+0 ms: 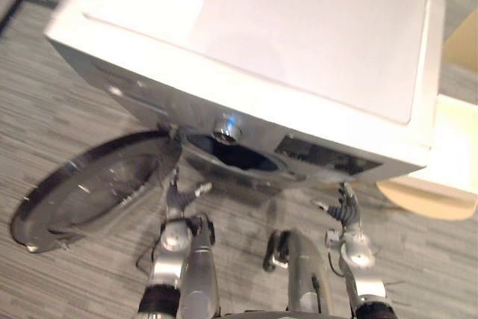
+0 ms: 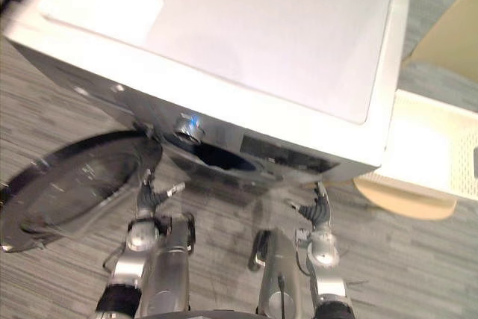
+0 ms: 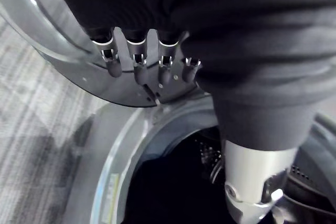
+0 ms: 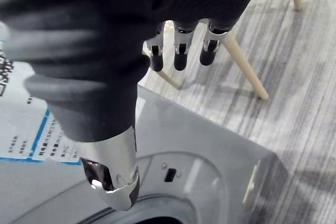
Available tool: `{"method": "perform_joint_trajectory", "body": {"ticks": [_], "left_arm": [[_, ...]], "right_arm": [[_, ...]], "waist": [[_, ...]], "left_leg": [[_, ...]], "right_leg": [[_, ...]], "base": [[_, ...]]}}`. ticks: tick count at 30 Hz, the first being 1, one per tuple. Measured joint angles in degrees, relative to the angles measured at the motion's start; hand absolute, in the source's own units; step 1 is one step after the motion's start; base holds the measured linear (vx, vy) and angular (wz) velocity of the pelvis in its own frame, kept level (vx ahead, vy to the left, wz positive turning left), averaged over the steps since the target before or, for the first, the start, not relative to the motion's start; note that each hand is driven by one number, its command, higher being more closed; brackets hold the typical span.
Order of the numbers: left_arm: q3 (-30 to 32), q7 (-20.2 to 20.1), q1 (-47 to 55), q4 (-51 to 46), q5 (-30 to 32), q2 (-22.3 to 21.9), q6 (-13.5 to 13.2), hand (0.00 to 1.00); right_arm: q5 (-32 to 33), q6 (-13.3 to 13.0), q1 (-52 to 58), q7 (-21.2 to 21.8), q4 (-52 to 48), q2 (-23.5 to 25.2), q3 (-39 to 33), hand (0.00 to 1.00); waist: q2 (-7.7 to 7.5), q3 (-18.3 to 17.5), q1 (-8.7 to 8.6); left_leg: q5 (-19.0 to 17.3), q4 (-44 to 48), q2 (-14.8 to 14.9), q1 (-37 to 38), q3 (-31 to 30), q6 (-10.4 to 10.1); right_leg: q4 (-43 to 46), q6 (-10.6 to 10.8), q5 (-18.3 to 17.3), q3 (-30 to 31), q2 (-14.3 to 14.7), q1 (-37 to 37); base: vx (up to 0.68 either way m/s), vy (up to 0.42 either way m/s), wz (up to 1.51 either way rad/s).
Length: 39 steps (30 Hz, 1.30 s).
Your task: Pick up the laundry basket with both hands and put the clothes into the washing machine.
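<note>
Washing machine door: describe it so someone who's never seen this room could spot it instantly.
Start at the big white washing machine in the head views. Its dark drum opening is on the front, and the door stands swung open on the robot's left of it, over the grey floor. It's the only round dark-glass disc with a silvery rim.

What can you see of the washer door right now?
The washer door is round, dark tinted glass in a grey rim, swung fully open to the left of the drum opening, hinged beside it. The left hand hangs open at its hinge-side edge; contact cannot be told.
</note>
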Motion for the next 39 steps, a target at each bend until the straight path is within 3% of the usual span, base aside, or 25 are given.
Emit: {"method": "perform_joint_trajectory", "body": {"ticks": [4, 6, 9, 15, 18, 22, 24, 25, 26, 27, 29, 30, 31, 33, 34, 35, 37, 38, 39], "left_arm": [[0.14, -1.58, 1.44, 10.37, 0.05, 0.21, -0.25, 0.0], [0.16, -2.61, 1.17, 18.7, 0.56, 0.53, -0.37, 0.0], [0.15, -3.7, 1.09, 25.09, 0.64, 1.27, -0.36, 0.0], [0.17, -4.79, 1.24, 29.71, 0.64, 2.78, -0.34, 0.0], [0.04, -5.01, 0.88, 30.44, 0.62, 3.17, -0.5, 0.0], [0.04, -5.92, -0.86, 31.05, 0.54, 4.25, -1.08, 0.0], [0.12, -6.1, -3.56, 30.59, 0.48, 4.42, -1.25, 0.0], [0.23, -6.07, -4.09, 30.58, 0.47, 4.38, -1.36, 0.0], [0.14, -6.08, -4.89, 29.86, 0.45, 4.46, -1.44, 0.0], [0.2, -6.05, -4.08, 27.96, 0.34, 4.53, -1.51, 0.0], [0.85, -6.02, -2.58, 25.93, -0.11, 4.7, -1.52, 0.0], [2.08, -6.0, -2.2, 24.88, -0.57, 3.67, -1.49, 0.0], [2.54, -5.99, -2.22, 24.47, -1.31, 2.91, -1.5, 0.0], [2.71, -6.04, -0.11, 23.24, -3.3, 0.18, -1.67, 0.0], [2.17, -5.99, -0.75, 23.26, -4.04, -0.56, -1.61, 0.0], [1.55, -6.0, -0.75, 23.16, -4.14, -0.86, -1.64, 0.0], [1.14, -6.0, 0.55, 23.08, -4.58, -1.0, -1.66, 0.0], [1.18, -6.0, 0.92, 22.63, -4.57, -0.82, -1.65, 0.0], [1.12, -6.03, 0.85, 21.92, -4.56, -0.67, -1.65, 0.0]], "right_arm": [[0.02, 0.66, 0.92, 0.15, 6.1, 0.92, -0.39, 0.0], [0.02, 0.63, 0.45, 0.14, 13.12, 1.01, -1.05, 0.0], [0.03, 0.76, -1.06, 0.38, 21.61, 0.08, -1.09, 0.0], [0.02, 1.1, -2.21, 1.19, 28.18, -0.87, -2.39, 0.0], [0.01, 1.15, -3.76, 1.18, 30.63, -1.17, -2.41, 0.0], [-0.32, 1.99, -7.19, 1.0, 32.77, -1.44, -2.17, 0.0], [-0.51, 2.48, -7.63, 0.94, 32.75, -2.18, -2.1, 0.0], [-0.5, 2.57, -7.85, 0.9, 32.59, -2.22, -2.09, 0.0], [-0.49, 2.87, -7.21, 0.82, 32.17, -1.84, -2.05, 0.0], [-0.45, 2.87, -6.08, 0.8, 32.05, -0.97, -2.03, 0.0], [-0.24, 2.45, -5.9, 0.8, 31.78, 0.15, -1.77, 0.0], [-0.16, 1.9, -6.47, 0.76, 30.47, 0.08, -1.7, 0.0], [-0.12, 1.66, -6.9, 0.71, 30.12, -0.16, -1.76, 0.0], [0.11, 1.09, -8.51, -0.35, 29.67, -0.69, -1.99, 0.0], [0.25, 1.15, -9.22, -0.41, 29.91, -1.4, -2.22, 0.0], [0.39, 1.31, -9.05, -0.53, 30.04, -1.53, -2.36, 0.0], [0.6, 1.81, -7.31, -1.1, 30.23, -0.97, -2.47, 0.0], [0.59, 1.8, -6.6, -1.45, 30.07, -0.44, -3.08, 0.0], [0.61, 1.79, -6.34, -1.67, 29.86, 0.15, -3.65, 0.0]], "waist": [[0.55, -3.63, -0.04], [0.95, -6.38, -0.15], [1.74, -7.37, -0.61], [2.06, -7.75, -1.51], [2.09, -7.76, -1.55], [1.99, -6.64, -1.75], [2.31, -4.81, -1.68], [2.61, -4.23, -1.67], [2.11, -3.17, -1.73], [1.56, -3.33, -1.22], [0.13, -4.1, -0.01], [-0.65, -4.47, 1.68], [-0.08, -4.35, 2.07], [1.42, -4.43, 3.49], [4.0, -3.13, 2.84], [5.0, -2.65, 2.55], [5.61, -2.73, 2.74], [5.17, -2.85, 2.57], [4.53, -2.74, 2.31]], "left_leg": [[3.3, -9.33, -0.82, 6.56, 1.83, 0.3], [6.86, -17.43, -1.46, 11.06, 2.66, 0.4], [11.12, -26.96, -2.25, 17.02, 3.31, 0.43], [12.59, -31.94, -3.05, 23.35, 4.98, 0.57], [12.96, -32.86, -3.11, 23.83, 7.15, 1.12], [13.05, -30.02, -2.91, 19.19, 10.3, 1.96], [11.69, -25.44, -1.9, 15.07, 9.33, 4.44], [11.54, -24.83, -1.6, 14.62, 9.58, 4.71], [11.51, -23.06, -2.02, 14.3, 7.91, 4.91], [11.62, -21.51, -2.77, 13.67, 6.42, 5.15], [11.67, -18.81, -3.31, 11.62, 5.63, 5.12], [11.98, -16.74, -3.0, 9.35, 5.99, 4.68], [12.61, -16.8, -2.77, 8.61, 6.04, 4.54], [17.61, -23.01, -2.5, 7.2, 6.7, 4.51], [19.47, -24.93, -1.82, 7.1, 5.09, 3.69], [20.7, -26.87, -1.67, 7.54, 4.08, 2.3], [20.96, -31.21, -1.35, 9.42, 3.09, 0.4], [18.89, -31.74, -1.46, 9.15, 3.13, -2.05], [19.03, -30.14, -1.56, 8.36, 3.5, -1.62]], "right_leg": [[-9.21, 0.89, 3.51, -1.34, 0.41, 6.13], [-17.45, 1.42, 7.27, -1.81, 1.44, 10.04], [-26.37, 1.96, 11.6, -2.13, 2.83, 15.34], [-32.67, 2.81, 15.2, -0.68, 3.4, 20.93], [-35.16, 2.78, 17.98, 1.61, 3.98, 20.4], [-31.79, 2.67, 21.06, 5.64, 4.33, 12.9], [-28.51, 3.77, 21.76, 5.55, 3.85, 10.18], [-25.4, 3.54, 20.18, 5.51, 3.66, 9.86], [-10.67, 2.08, 13.93, 5.17, 2.3, 8.12], [0.9, 3.82, 10.54, 5.11, 1.96, 8.69], [4.2, 5.22, 9.01, 5.37, 2.54, 11.79], [-0.94, 5.96, 5.32, 5.27, 3.33, 13.29], [-3.37, 5.27, 4.48, 4.76, 4.04, 13.51], [-17.64, 0.43, 1.9, 4.01, 7.05, 16.5], [-19.2, -0.44, 3.73, 2.71, 8.62, 16.78], [-19.97, -0.83, 4.54, 1.86, 9.28, 17.09], [-20.95, -2.06, 5.94, 0.41, 9.67, 17.37], [-22.31, -2.92, 7.09, -1.13, 8.99, 17.53], [-22.53, -3.09, 7.6, -1.84, 8.16, 17.14]], "base": [[0.11, 0.035, 0.01], [0.12, 0.045, -0.07], [0.11, 0.039, -0.07], [0.03, 0.039, -0.14], [-0.07, 0.062, -0.47], [-0.16, 0.071, -0.54], [-0.22, 0.079, 0.02], [-0.21, 0.05, 0.45], [-0.17, 0.004, 0.72], [-0.17, -0.016, 0.77], [-0.2, -0.119, 0.35], [-0.29, -0.149, -0.01], [-0.26, -0.093, -0.31], [-0.31, -0.078, -0.23], [-0.36, -0.088, 0.2], [-0.26, -0.034, 0.4], [-0.27, -0.017, 0.32], [-0.25, 0.007, 0.42], [-0.16, 0.04, 0.53]]}}
